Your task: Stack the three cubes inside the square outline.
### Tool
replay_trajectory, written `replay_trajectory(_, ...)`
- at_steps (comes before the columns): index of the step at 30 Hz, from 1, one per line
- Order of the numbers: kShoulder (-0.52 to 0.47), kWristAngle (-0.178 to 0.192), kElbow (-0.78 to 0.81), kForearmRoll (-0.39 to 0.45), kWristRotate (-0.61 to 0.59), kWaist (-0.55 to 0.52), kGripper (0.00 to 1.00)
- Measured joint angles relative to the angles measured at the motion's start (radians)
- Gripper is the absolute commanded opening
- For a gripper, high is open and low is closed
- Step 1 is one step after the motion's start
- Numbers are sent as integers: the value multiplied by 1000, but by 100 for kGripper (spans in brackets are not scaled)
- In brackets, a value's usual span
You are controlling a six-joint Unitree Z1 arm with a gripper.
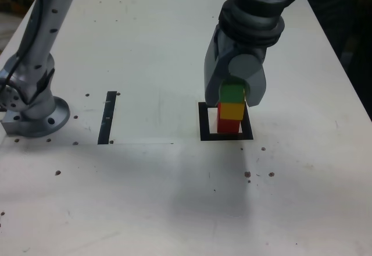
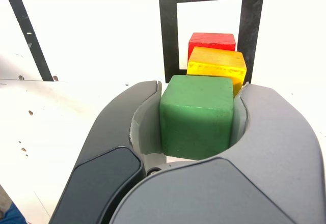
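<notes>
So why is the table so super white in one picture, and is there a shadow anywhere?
Wrist view: the table is glaring, washed out almost to plain white. Exterior view: duller light, with a soft grey shadow on the table below the square outline; the arm looks a little soft.

I see a pale tabletop (image 1: 116, 198) with dark specks. Directly on it: black square frame (image 1: 204, 128), red cube (image 1: 228, 127) inside the frame, straight black strip (image 1: 107, 119) on the exterior view's left, round arm base (image 1: 43, 122) beyond the strip.
</notes>
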Motion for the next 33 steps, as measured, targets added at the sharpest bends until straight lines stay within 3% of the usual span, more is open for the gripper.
replay_trajectory(9, 0, -16, 0, 0, 7, 0, 22)
replay_trajectory(11, 0, -16, 0, 0, 8, 0, 32)
replay_trajectory(16, 0, -13, 0, 3, 12, 0, 71)
replay_trajectory(20, 0, -7, -3, 3, 20, 0, 88)
replay_trajectory(27, -15, 17, -5, 5, 23, 0, 99)
replay_trajectory(33, -50, 41, -28, 9, 21, -4, 99)
